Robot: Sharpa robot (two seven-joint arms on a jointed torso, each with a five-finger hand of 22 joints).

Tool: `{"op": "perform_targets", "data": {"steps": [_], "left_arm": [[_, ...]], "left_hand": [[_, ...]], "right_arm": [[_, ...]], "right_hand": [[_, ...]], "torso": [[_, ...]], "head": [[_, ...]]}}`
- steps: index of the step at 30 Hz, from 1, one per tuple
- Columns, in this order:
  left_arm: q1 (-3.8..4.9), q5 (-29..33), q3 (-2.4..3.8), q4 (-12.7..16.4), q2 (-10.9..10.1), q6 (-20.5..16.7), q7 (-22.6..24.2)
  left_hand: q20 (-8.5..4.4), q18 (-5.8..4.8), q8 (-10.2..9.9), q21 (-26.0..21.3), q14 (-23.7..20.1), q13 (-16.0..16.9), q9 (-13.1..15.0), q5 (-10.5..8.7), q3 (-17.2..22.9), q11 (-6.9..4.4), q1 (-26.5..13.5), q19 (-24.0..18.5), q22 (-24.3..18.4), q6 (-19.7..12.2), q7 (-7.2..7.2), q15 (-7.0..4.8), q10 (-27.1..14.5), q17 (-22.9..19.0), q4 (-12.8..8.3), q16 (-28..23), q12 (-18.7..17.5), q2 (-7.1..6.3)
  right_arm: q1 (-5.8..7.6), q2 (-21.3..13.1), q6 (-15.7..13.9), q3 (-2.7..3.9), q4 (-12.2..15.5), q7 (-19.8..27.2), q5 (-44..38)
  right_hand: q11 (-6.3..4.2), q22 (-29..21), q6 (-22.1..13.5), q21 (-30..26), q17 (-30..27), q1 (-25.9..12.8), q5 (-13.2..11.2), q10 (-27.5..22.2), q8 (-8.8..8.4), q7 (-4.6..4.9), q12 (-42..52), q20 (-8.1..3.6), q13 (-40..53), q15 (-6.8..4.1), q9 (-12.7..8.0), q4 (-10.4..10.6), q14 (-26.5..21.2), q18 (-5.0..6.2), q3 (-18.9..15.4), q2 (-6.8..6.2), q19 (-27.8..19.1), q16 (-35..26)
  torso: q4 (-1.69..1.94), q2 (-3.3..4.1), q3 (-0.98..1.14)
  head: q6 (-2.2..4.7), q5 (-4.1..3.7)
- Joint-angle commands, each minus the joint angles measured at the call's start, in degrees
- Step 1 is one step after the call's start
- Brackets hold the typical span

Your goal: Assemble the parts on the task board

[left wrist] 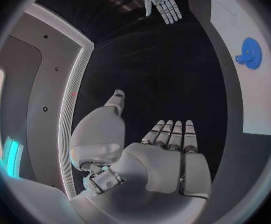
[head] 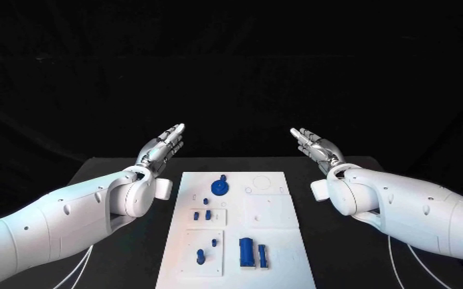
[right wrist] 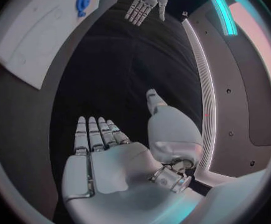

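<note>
Task board: one white plate (head: 236, 232) on the black table (head: 116, 182), lying between my two arms and nearer my body than either of my hands.
Round part: one blue disc-shaped piece (head: 221, 186) at the board's far end, the part closest to my hands, a little nearer my left one; I also see it from my left wrist (left wrist: 251, 53) and my right wrist (right wrist: 82, 1).
Small parts, middle: two little blue pieces (head: 201, 216) side by side in a square recess, closer to me than the disc.
Small parts, near end: two more blue pieces (head: 205, 251) in the next recess, one small and one taller.
Block parts: two upright blue blocks (head: 253, 254) standing just beside each other near the board's near right corner.
My left hand (head: 164, 144): empty, flat, fingers straight and together, thumb apart, raised beyond the board's far left corner and touching nothing.
My right hand (head: 314, 145): empty, flat, fingers stretched out, raised beyond the far right corner, well apart from my left.
Count: eight blue parts that I can make out, two hands.
</note>
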Motion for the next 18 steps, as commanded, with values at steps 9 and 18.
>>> {"op": "perform_targets", "data": {"steps": [9,18], "left_arm": [[-1.85,0.0,1.69,13.8,-1.2,-21.6,1.4],[-2.59,0.0,2.36,19.2,-1.7,-28.6,1.8]], "left_hand": [[-2.63,-2.13,-1.4,-1.4,-6.7,-0.6,-2.2,-1.32,-3.1,-1.70,-38.8,-7.2,-1.2,-7.2,-1.91,-1.64,-7.6,-1.5,-2.2,-2.9,-1.8,1.32],[-2.63,-2.13,-1.4,-1.4,-6.7,-0.6,-2.2,-1.32,-3.1,-1.70,-38.8,-7.2,-1.2,-7.2,-1.91,-1.64,-7.6,-1.5,-2.2,-2.9,-1.8,1.32]], "right_arm": [[-3.67,-1.9,-14.7,4.52,15.1,8.9,7.9],[-4.45,-2.4,-17.1,5.50,18.2,10.3,9.3]], "right_hand": [[-1.65,-5.0,-7.0,-0.7,-3.7,-30.9,-1.1,-8.4,-2.70,-1.80,-1.5,-2.26,-1.7,-1.38,-3.1,-0.7,-7.5,-1.96,-5.0,1.28,-7.9,-3.0],[-1.65,-5.0,-7.0,-0.7,-3.7,-30.9,-1.1,-8.4,-2.70,-1.80,-1.5,-2.26,-1.7,-1.38,-3.1,-0.7,-7.5,-1.96,-5.0,1.28,-7.9,-3.0]], "torso": [[1.05,-0.43,0.21],[1.05,-0.43,0.21]], "head": [[0.50,-0.28],[0.50,-0.28]]}}
